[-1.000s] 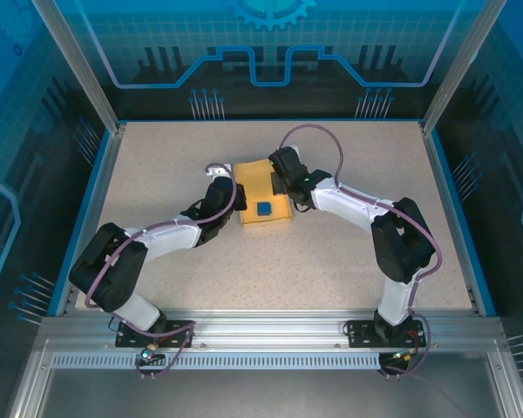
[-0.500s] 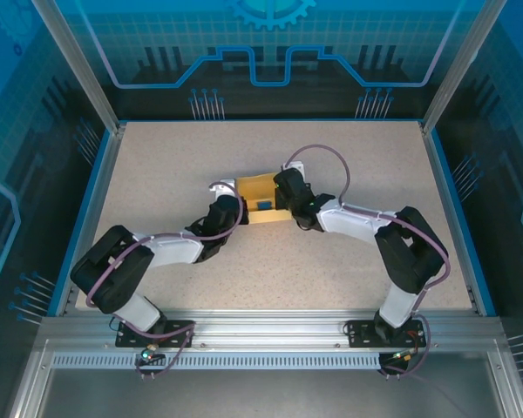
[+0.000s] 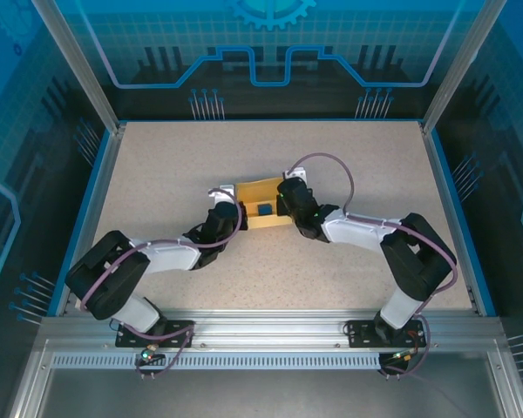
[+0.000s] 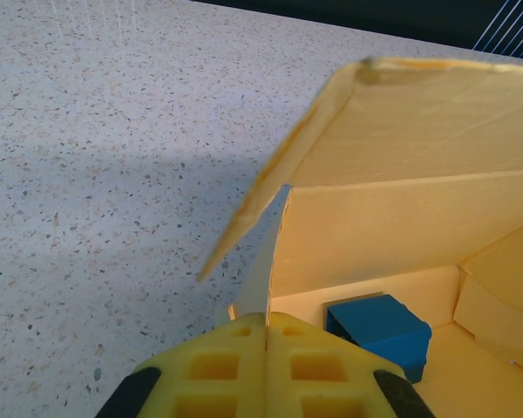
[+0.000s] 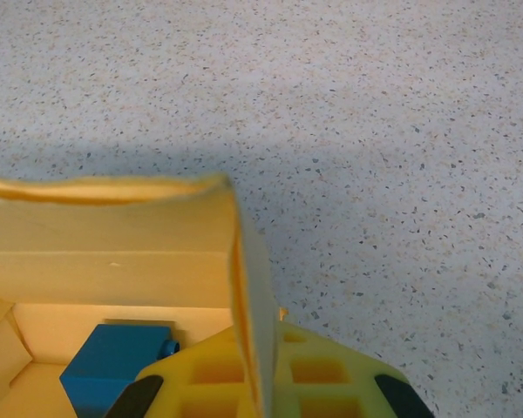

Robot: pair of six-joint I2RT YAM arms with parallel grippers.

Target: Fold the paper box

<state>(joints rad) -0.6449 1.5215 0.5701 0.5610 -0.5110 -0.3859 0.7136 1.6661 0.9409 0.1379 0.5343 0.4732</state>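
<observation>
Top external: paper box [image 3: 260,191] sits mid-table [image 3: 157,165], open side up, wedged between the two grippers. The blue cube [image 3: 265,210] lies inside on its floor. The left gripper [image 3: 234,205] is at the box's left wall and the right gripper [image 3: 285,200] is at its right wall.

Diff vs a second ago: the box footprint reads shorter front to back. The yellow panel that lay spread toward the far side now stands up behind the cube. Back then the cube looked parked on a flat yellow face; now it's down in a walled tray. Both wrists have come in toward the near edge, the forearms lie flatter, and the right elbow has swung further right. The box's near edge has barely drifted.

Left wrist: the left gripper [image 4: 266,348] has its yellow pads [image 4: 218,370] pressed together, pinching the thin left side wall, with cardboard rising straight out of the seam. A large flap slants overhead from the far wall. The cube [image 4: 379,329] sits just right of the pads, touching the floor. Speckled table shows on the left.

Right wrist: the right gripper [image 5: 260,370] is likewise narrow, clamped on the opposite side wall, with the sheet running up between the pads [image 5: 322,383]. The back panel stands across the frame's left with its top edge slightly bowed. The cube [image 5: 113,366] is low left, inside the box. Bare table lies beyond and to the right.
</observation>
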